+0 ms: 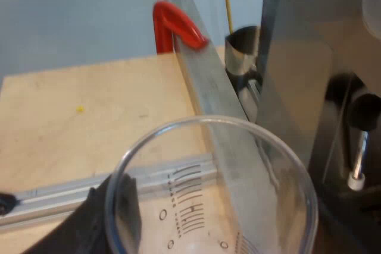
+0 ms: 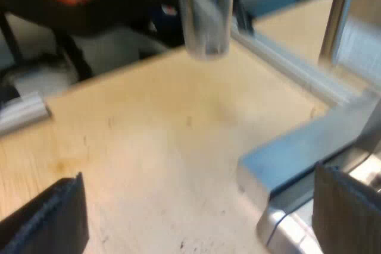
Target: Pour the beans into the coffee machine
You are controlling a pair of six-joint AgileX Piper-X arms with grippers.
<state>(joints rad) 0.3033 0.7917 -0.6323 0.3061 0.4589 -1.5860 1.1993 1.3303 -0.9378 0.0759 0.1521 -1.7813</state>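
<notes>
Found sound: pale plywood tabletop [image 1: 89,111], lightly scuffed and stained. Framed with aluminium rails [image 1: 205,81], one running off toward one o'clock, capped there by a red clamp [image 1: 175,22]. Backed at twelve o'clock by a plain blue-grey wall [image 1: 71,16]. Evenly, softly lit.

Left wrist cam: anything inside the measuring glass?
No beans in the part of the measuring glass that shows: its clear wall lets the printed marks, metal rail and table through. Its bottom lies past the picture's edge, so unconfirmed.

measuring glass [image 1: 190,206] scale marks, digits unreadable
</notes>
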